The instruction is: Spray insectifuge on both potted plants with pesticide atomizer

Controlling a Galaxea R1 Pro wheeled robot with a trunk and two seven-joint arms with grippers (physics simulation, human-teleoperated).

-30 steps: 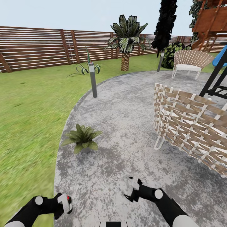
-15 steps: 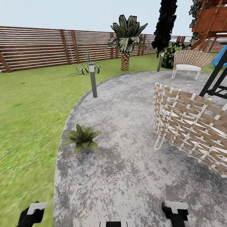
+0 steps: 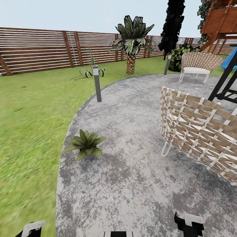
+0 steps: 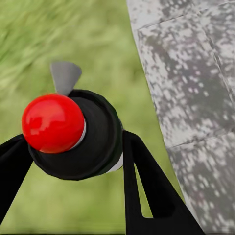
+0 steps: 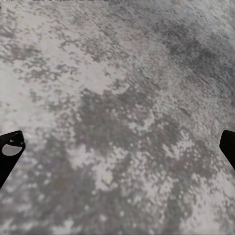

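Observation:
In the left wrist view the pesticide atomizer (image 4: pixel 98 142), a dark bottle with a red top (image 4: pixel 51 122) and a pale grey nozzle (image 4: pixel 63 76), sits between the black fingers (image 4: pixel 147 186) of my left gripper (image 4: pixel 73 147), which is shut on it over the lawn's edge. My right gripper (image 5: pixel 117 147) is open and holds nothing above the grey paving. One potted plant (image 3: pixel 86 144), a low green rosette in a grey pot, stands on the patio's left rim ahead of me. My left arm (image 3: pixel 31 228) and right arm (image 3: pixel 191 223) show at the bottom edge of the head view.
A woven chair (image 3: pixel 200 138) stands close on the right and a second one (image 3: pixel 197 64) farther back. A grey lamp post (image 3: pixel 97 84) marks the patio edge, with a spiky plant (image 3: pixel 89 70) and a palm (image 3: pixel 131 39) behind it. The slat fence (image 3: pixel 39 49) closes the lawn.
Both arms have drawn back and down to the bottom edge of the head view, the left one taking the atomizer with it. The plant and chairs have not moved.

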